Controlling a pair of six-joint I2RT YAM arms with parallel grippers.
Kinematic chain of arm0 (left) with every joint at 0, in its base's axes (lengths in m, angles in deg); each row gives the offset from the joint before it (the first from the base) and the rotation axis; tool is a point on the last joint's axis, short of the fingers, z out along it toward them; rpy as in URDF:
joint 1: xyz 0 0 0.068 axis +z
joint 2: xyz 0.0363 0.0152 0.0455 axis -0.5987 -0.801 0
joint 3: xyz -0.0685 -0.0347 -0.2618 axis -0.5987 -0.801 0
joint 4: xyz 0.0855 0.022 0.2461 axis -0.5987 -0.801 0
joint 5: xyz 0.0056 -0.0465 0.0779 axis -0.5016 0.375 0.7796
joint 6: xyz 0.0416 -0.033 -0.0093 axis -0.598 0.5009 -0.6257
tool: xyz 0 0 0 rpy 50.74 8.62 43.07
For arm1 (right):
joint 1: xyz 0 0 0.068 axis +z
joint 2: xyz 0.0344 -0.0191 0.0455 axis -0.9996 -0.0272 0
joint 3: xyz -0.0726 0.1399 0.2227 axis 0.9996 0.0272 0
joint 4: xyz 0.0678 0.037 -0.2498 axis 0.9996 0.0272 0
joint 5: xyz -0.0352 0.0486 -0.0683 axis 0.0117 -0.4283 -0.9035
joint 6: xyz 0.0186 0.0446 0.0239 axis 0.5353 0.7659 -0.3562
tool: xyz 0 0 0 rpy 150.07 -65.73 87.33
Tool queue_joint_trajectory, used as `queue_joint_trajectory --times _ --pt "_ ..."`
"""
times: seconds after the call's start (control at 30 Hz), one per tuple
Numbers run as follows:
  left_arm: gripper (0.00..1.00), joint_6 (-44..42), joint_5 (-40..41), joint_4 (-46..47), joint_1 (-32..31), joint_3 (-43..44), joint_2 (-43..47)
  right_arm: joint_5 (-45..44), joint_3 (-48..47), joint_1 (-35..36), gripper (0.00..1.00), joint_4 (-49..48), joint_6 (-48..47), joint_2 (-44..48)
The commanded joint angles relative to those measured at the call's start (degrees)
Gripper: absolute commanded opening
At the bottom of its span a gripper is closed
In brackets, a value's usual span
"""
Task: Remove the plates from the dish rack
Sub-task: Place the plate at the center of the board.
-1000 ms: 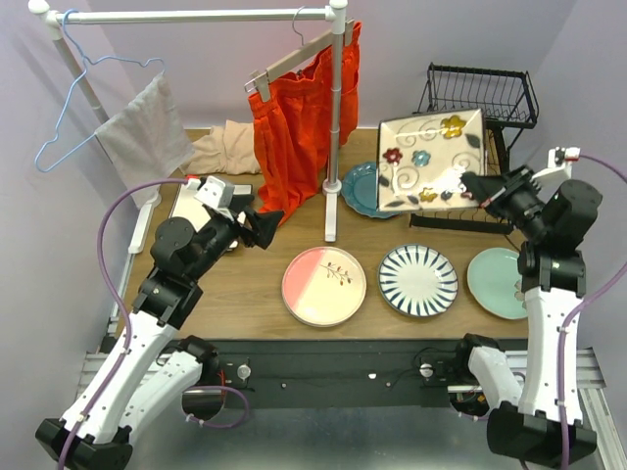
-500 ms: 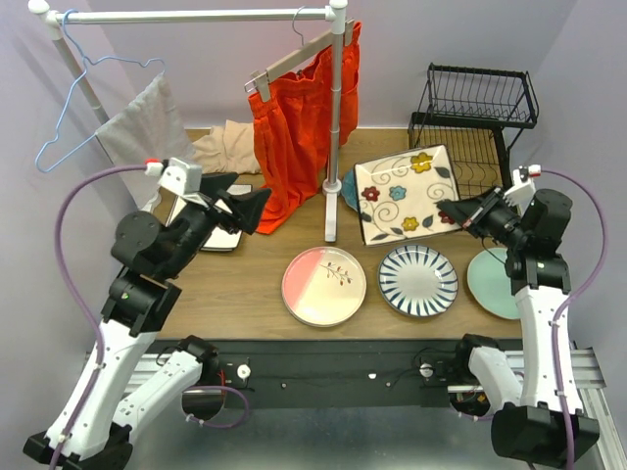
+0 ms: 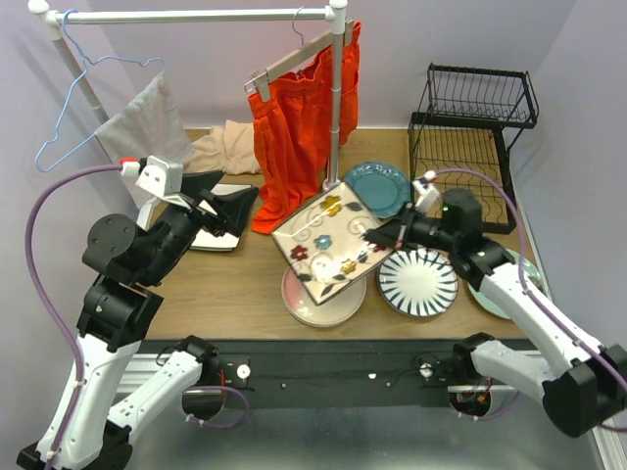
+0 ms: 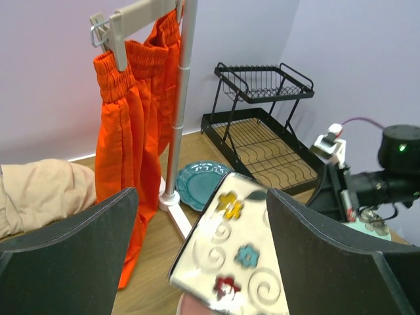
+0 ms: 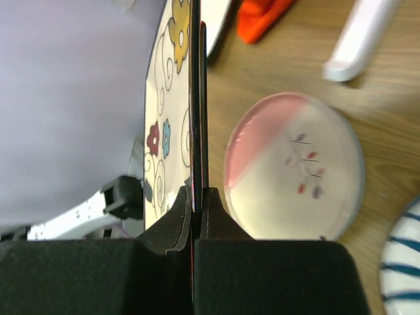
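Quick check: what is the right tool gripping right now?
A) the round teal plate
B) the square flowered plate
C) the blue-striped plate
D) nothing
B: the right tool is shut on the edge of the square flowered plate, holding it up at a tilt, and the right wrist view shows its fingers pinching the rim.

1. My left arm [image 3: 110, 345] and right arm [image 3: 527, 311] have white shells with black round joints.
2. A purple cable [image 3: 32, 245] runs along each arm.
3. The left gripper [image 3: 231, 202] and right gripper [image 5: 197, 197] have matte black fingers.
4. A green light [image 4: 401, 147] glows on the right wrist.
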Motion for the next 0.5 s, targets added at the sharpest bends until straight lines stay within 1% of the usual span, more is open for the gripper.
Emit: queue_joint_trajectory --times 0.0,0.07,0.1,0.17,0.2,0.3,0.4,0.43,0.47 --pt "0.88 -0.37 -0.71 -3.01 0.03 2.62 1.27 -4.28 -2.88 13.51 0.01 -19.29 4.70 -5.11" --pt "0.88 -0.46 -0.45 -3.63 0.03 2.88 1.71 -5.34 -4.02 17.76 0.01 -21.67 4.53 -10.54" --pt "0.88 -0.46 -0.10 -3.81 0.03 2.97 1.97 -5.43 -4.46 21.34 0.01 -24.38 4.61 -12.66" --pt "0.88 -0.46 0.16 -4.77 0.12 3.32 2.41 -6.13 -7.01 24.62 0.01 -26.51 4.09 -16.27" --pt "0.88 -0.46 0.34 -5.12 0.12 3.58 2.50 -6.31 -8.32 27.16 0.01 -27.39 3.56 -20.46" --pt "0.88 -0.54 0.43 -6.44 0.12 4.37 3.03 -5.87 -13.42 29.98 0.01 -29.24 1.63 -27.68" --pt "0.88 -0.19 -0.18 -7.49 0.12 5.17 3.91 -4.56 -16.41 30.35 0.01 -34.23 1.97 -32.27" --pt "0.88 -0.11 -0.27 -7.59 0.12 5.34 4.26 -3.08 -17.64 30.35 0.01 -35.82 1.80 -35.41" --pt "0.88 0.16 -0.53 -7.93 0.12 5.69 4.52 -2.02 -19.04 30.35 0.01 -35.74 1.37 -36.92"
